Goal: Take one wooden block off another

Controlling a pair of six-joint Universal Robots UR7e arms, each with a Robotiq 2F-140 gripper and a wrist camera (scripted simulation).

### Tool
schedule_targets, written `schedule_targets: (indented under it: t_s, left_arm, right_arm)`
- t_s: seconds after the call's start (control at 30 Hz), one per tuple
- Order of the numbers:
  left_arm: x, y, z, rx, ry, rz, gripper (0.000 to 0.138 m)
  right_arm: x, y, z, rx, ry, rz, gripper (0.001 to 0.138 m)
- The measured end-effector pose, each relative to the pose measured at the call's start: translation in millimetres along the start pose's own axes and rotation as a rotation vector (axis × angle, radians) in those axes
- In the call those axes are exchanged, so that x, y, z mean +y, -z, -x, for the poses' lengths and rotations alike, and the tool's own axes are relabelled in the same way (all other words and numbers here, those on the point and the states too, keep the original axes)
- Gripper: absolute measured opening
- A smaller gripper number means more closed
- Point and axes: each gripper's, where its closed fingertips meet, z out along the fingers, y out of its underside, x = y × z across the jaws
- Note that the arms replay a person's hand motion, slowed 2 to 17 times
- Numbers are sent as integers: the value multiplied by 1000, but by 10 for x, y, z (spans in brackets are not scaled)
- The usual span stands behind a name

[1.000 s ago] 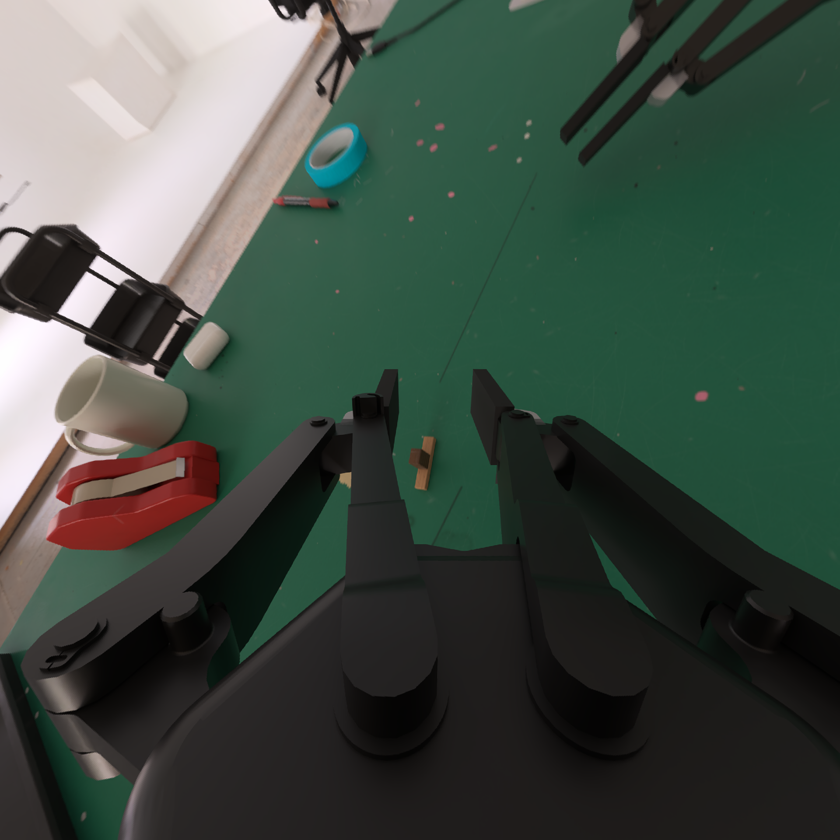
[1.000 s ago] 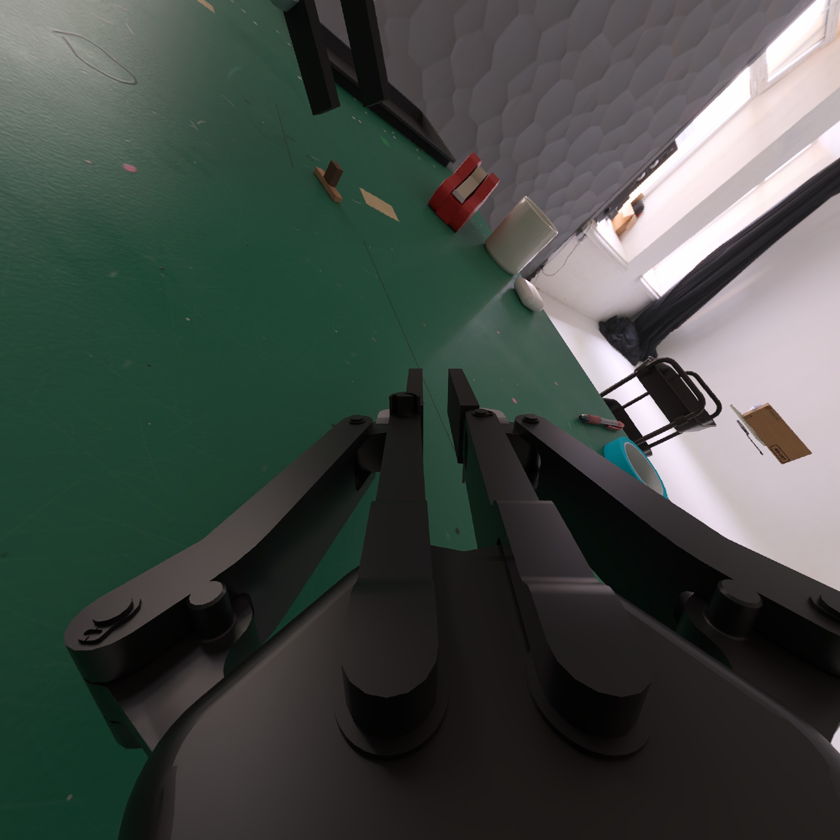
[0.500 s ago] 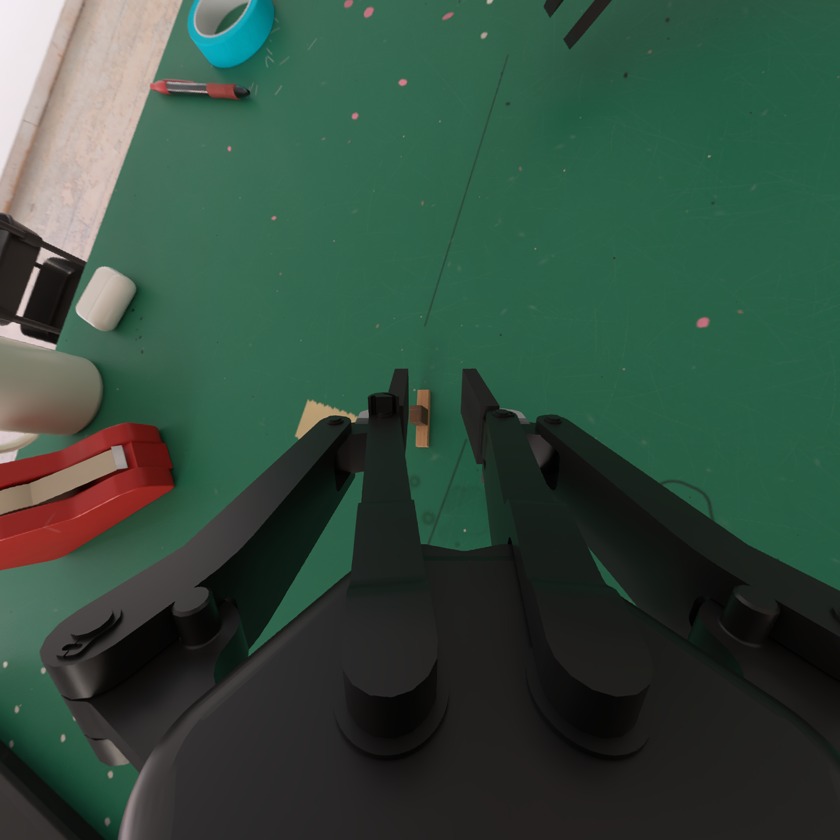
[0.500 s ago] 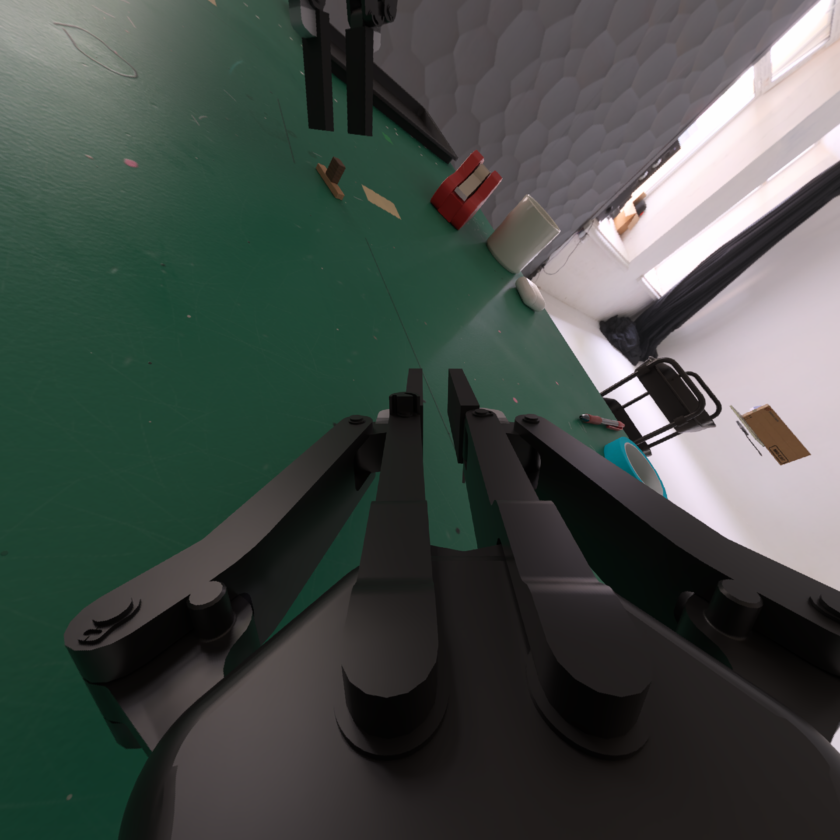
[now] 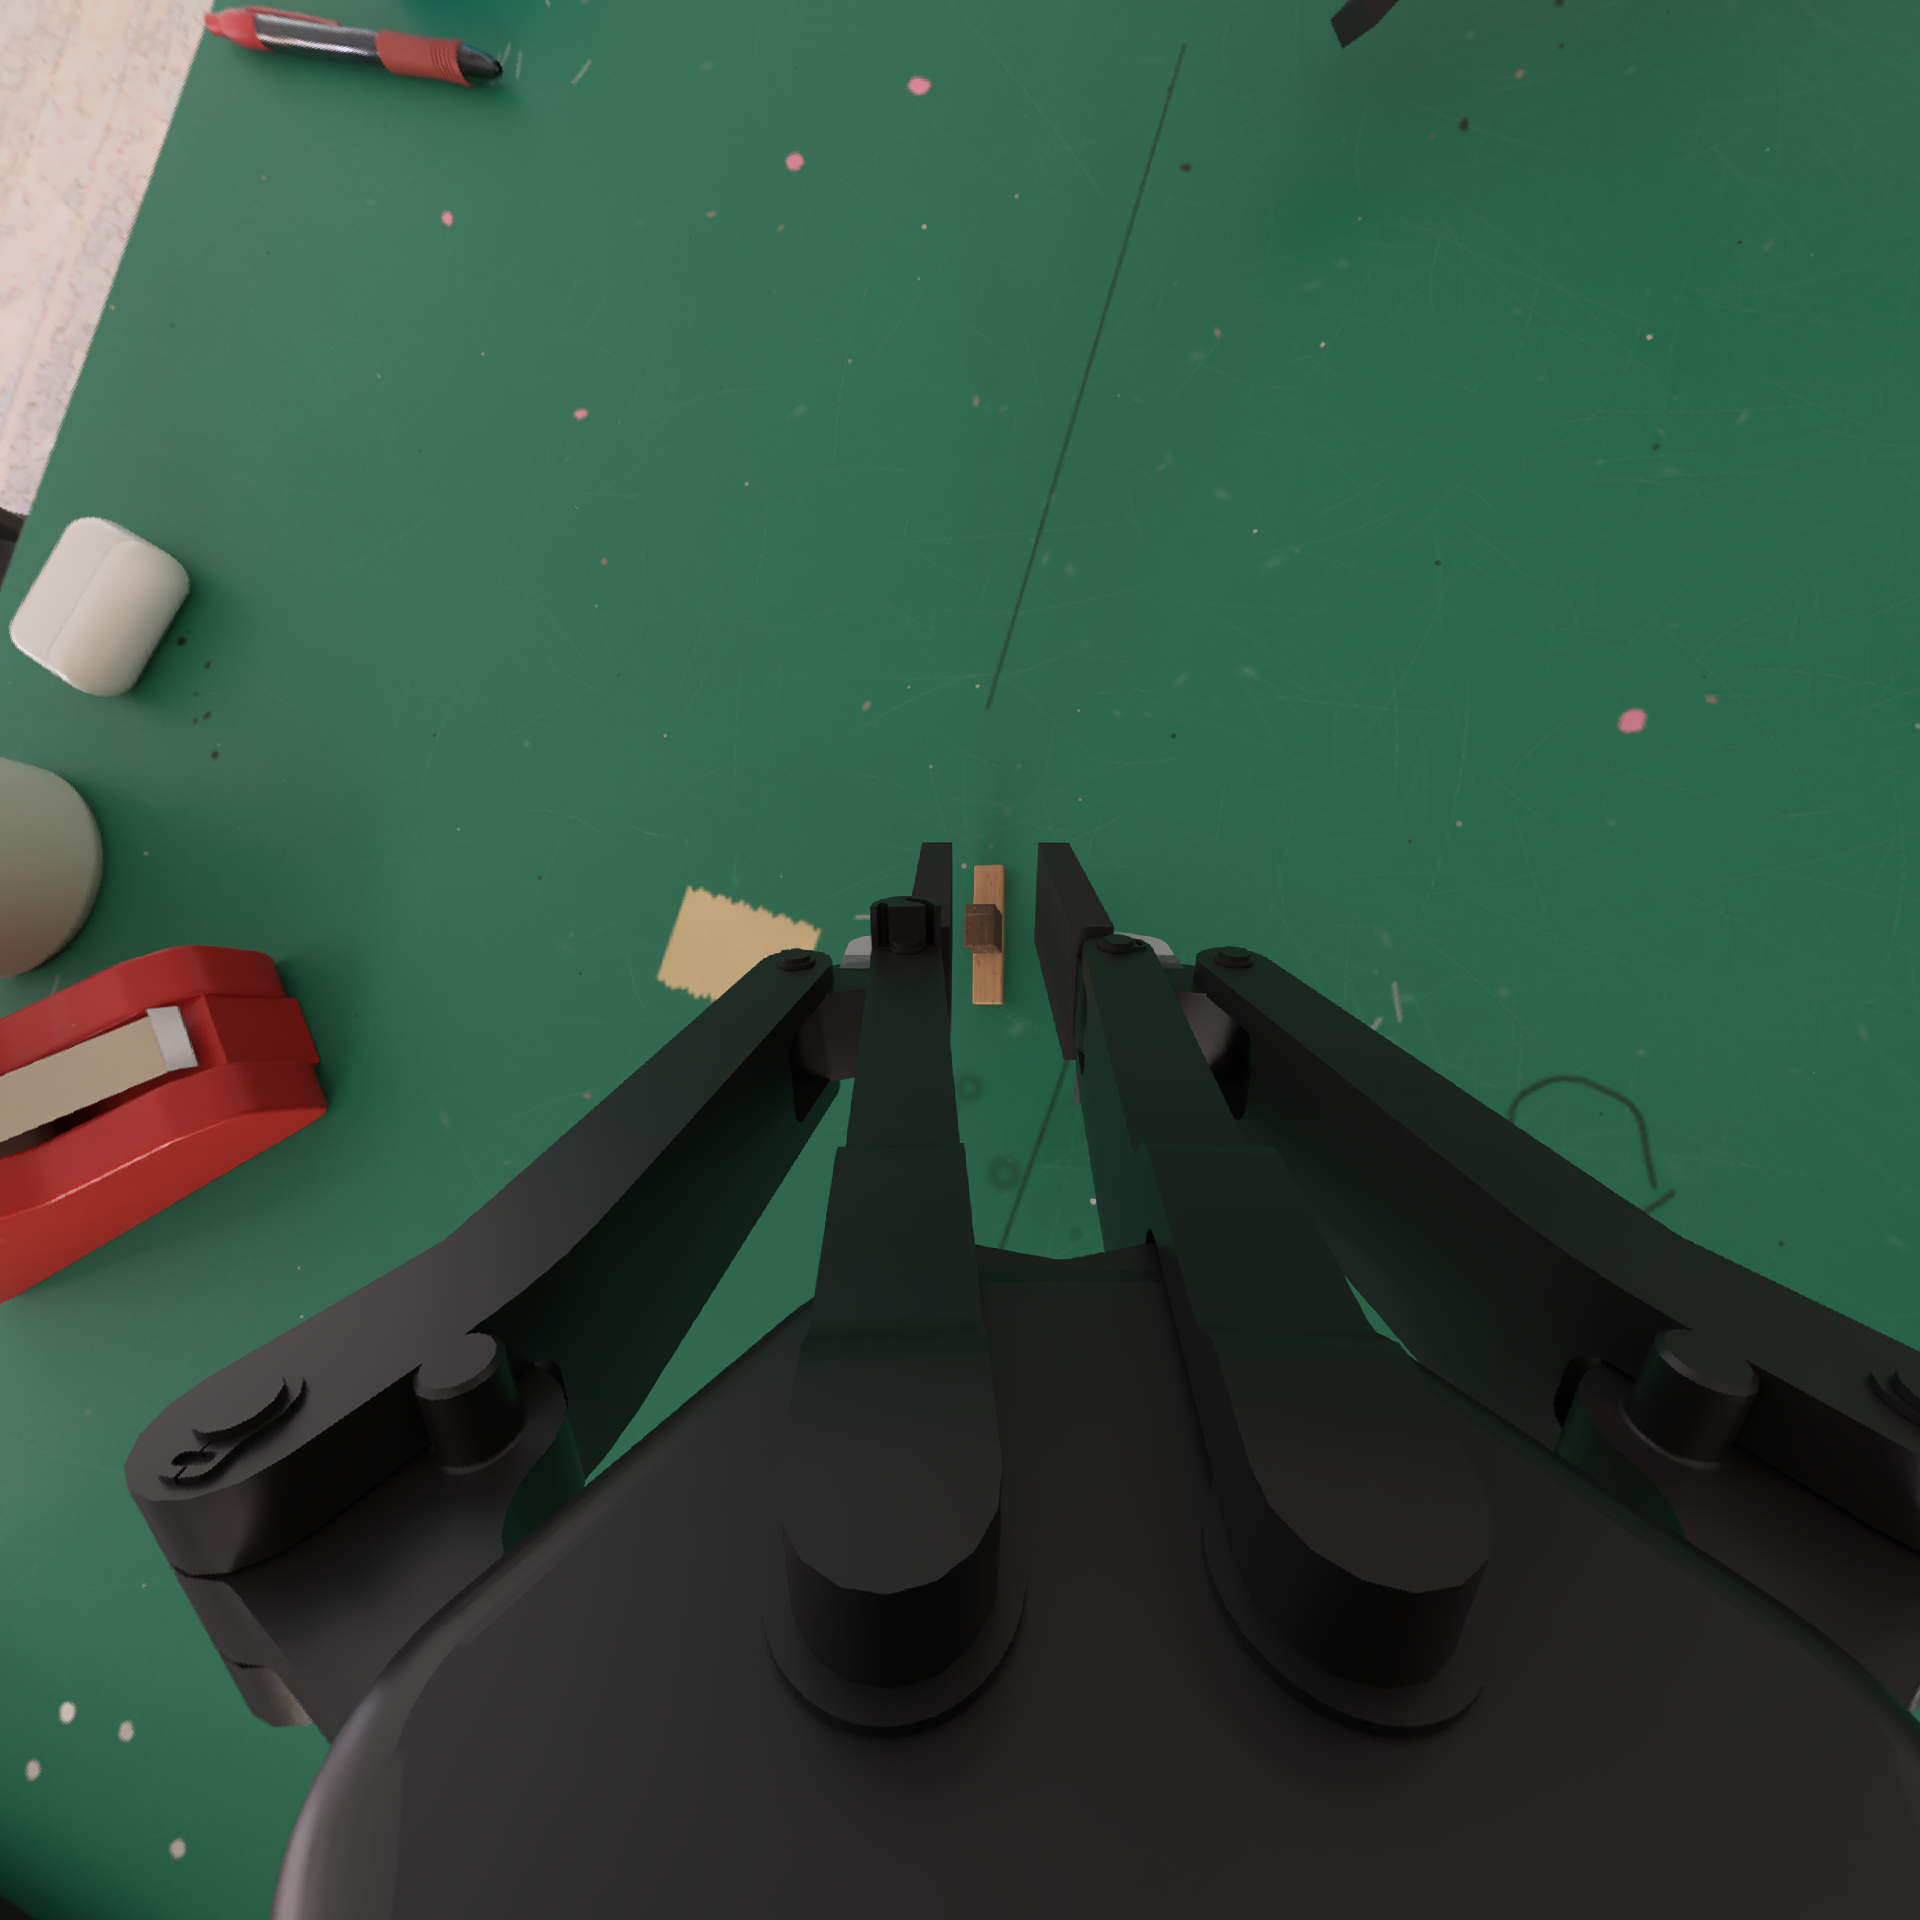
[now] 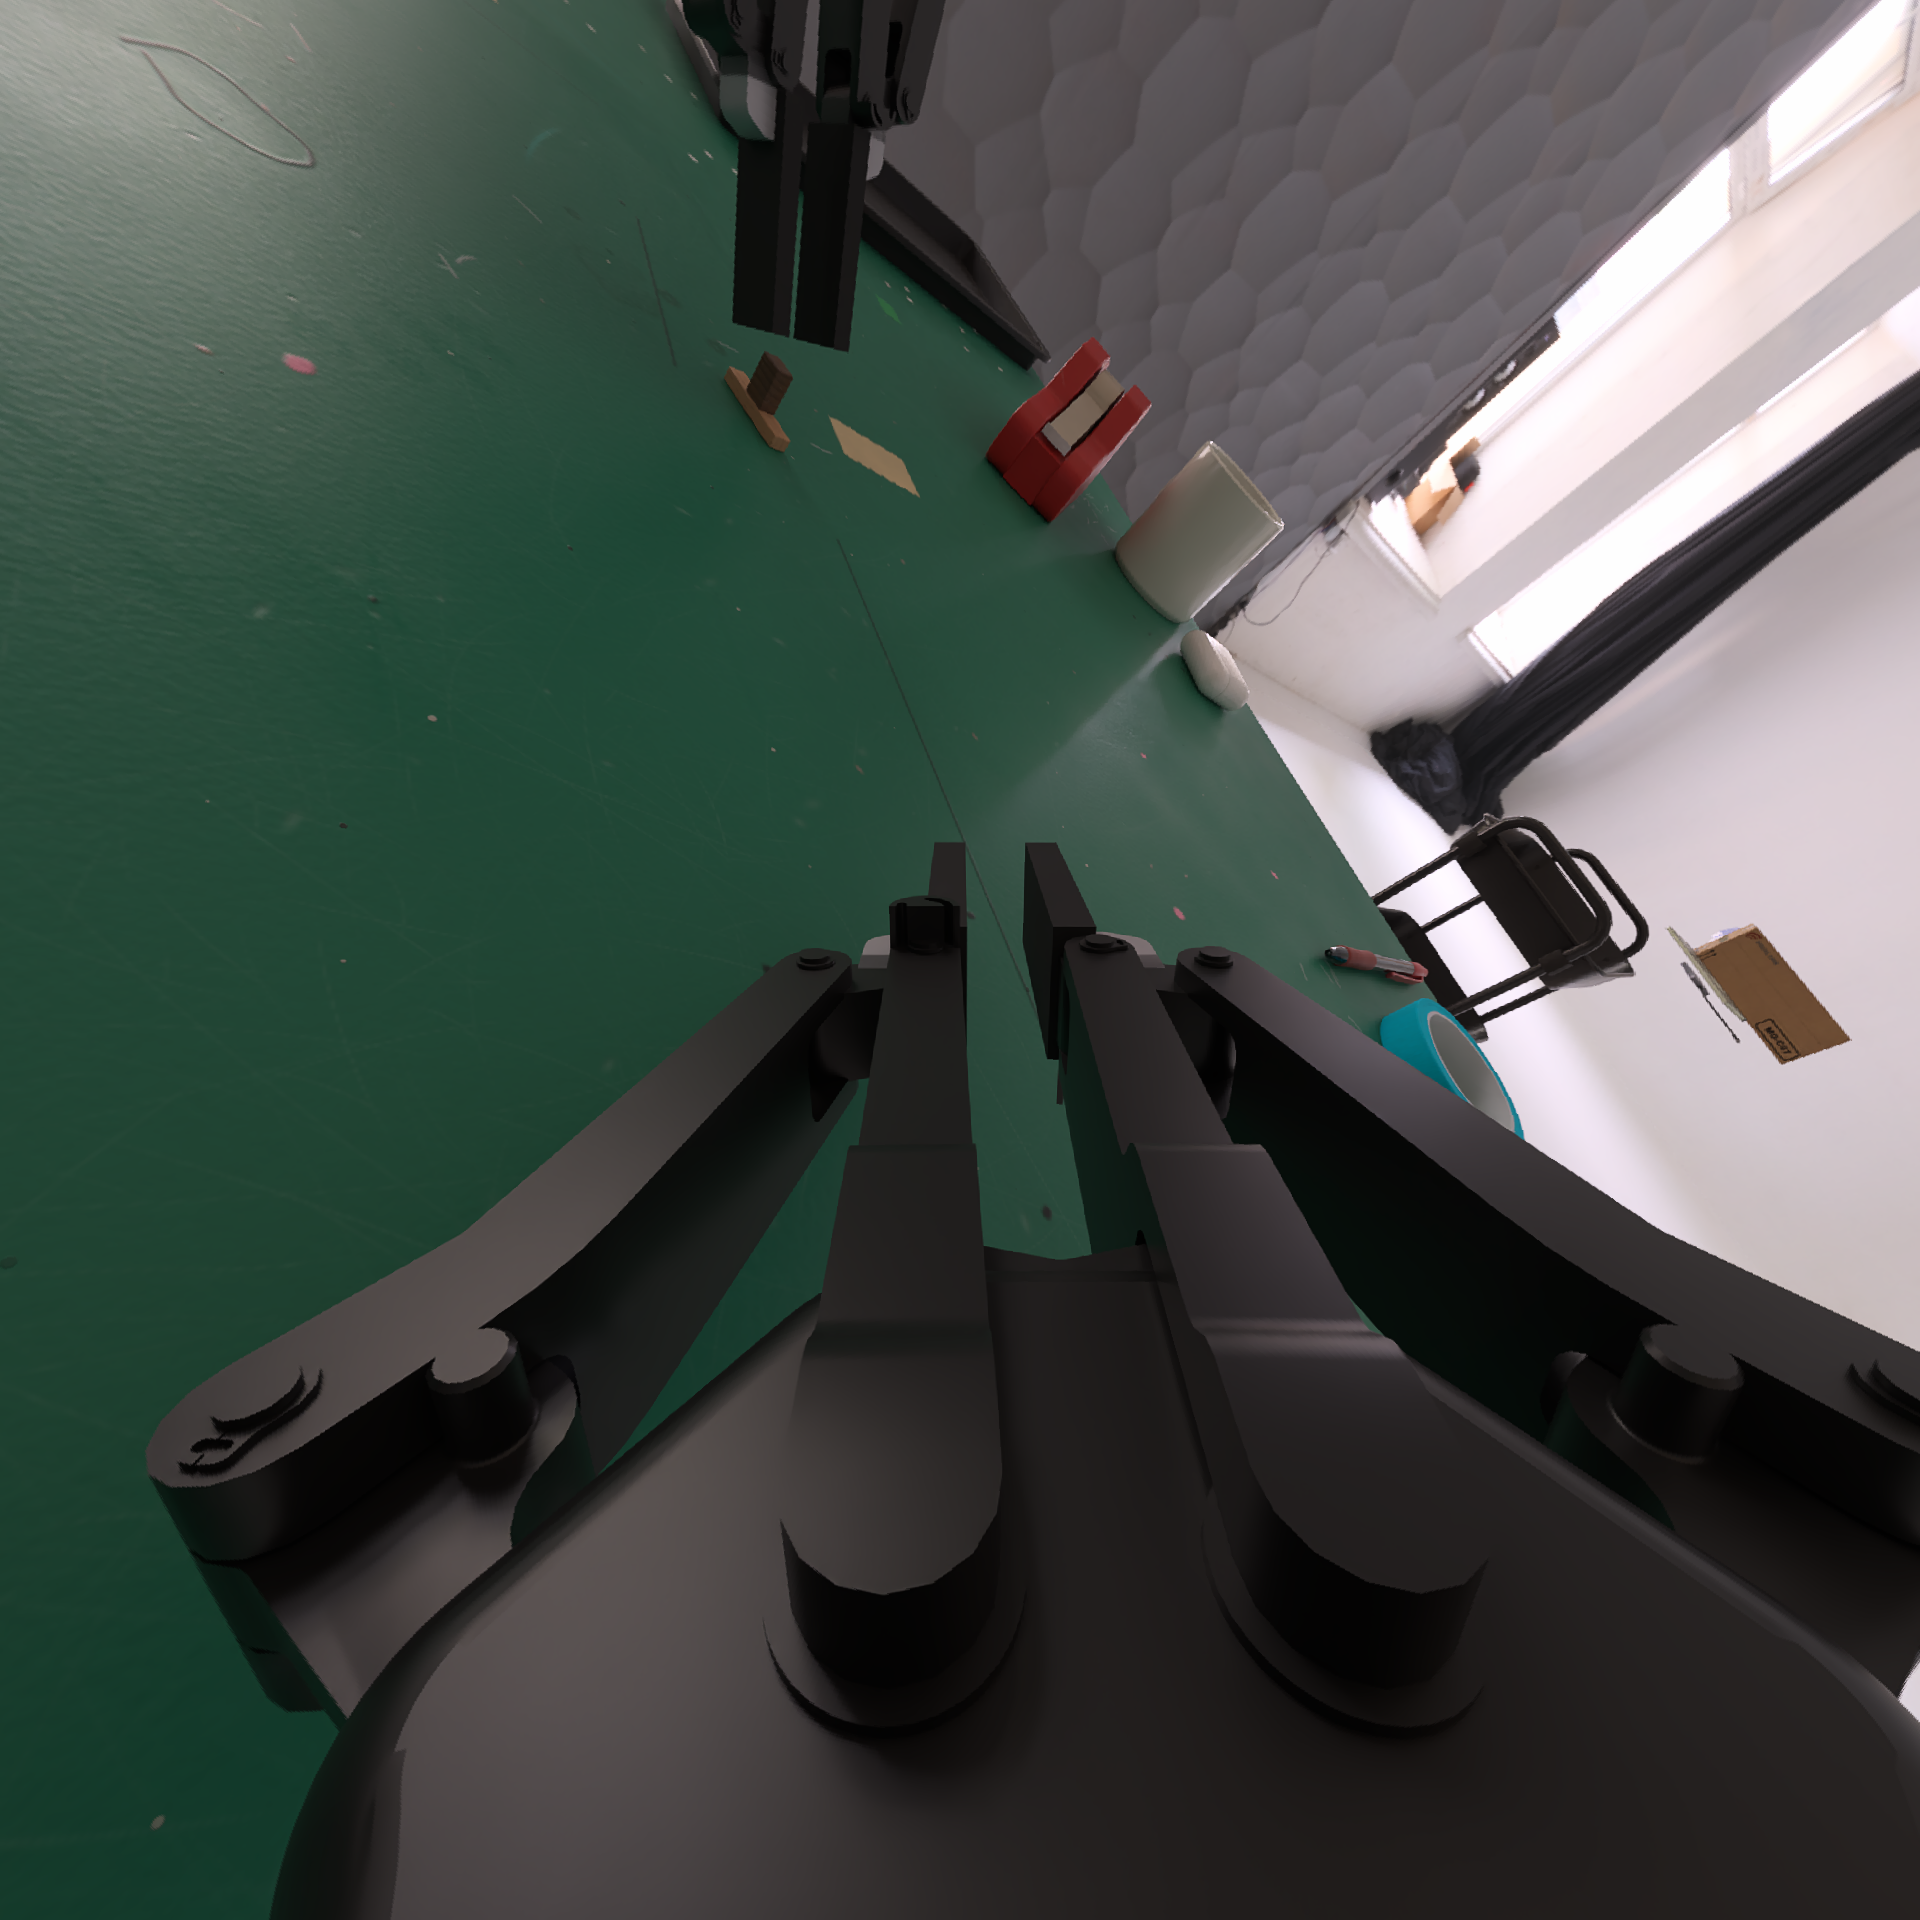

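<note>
A small dark wooden block [image 5: 981,927] sits on top of a flat light wooden block [image 5: 988,971] on the green table [image 5: 1403,499]. My left gripper [image 5: 994,868] points straight down above them. Its jaws are open with a narrow gap, one on each side of the stack, and hold nothing. In the right wrist view the left gripper [image 6: 792,330] hangs a little above the dark block [image 6: 771,379] and the light block [image 6: 756,410], not touching them. My right gripper [image 6: 994,883] is far from the blocks, empty, with a narrow gap between its jaws.
A tan paper scrap [image 5: 732,940] lies just left of the blocks. A red tape dispenser [image 5: 156,1091], a white mug [image 5: 42,862] and a small white case [image 5: 99,603] stand along the left edge. A red marker [image 5: 353,42] and a teal tape roll [image 6: 1444,1049] lie farther off.
My left gripper has swung over the stacked blocks, now points straight down, and its jaws have narrowed. The right gripper has not moved.
</note>
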Motion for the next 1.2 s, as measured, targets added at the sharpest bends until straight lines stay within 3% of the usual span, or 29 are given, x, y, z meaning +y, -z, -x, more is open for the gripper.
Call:
schedule_targets:
  t_s: [0.53,1.2]
  left_arm:
    - [146,-101,50,68,25,57,17]
    - [116,-116,59,91,46,3,17]
  right_arm:
    - [0,0,1,-2,0,0,15]
    - [1,-3,2,-2,3,0,15]
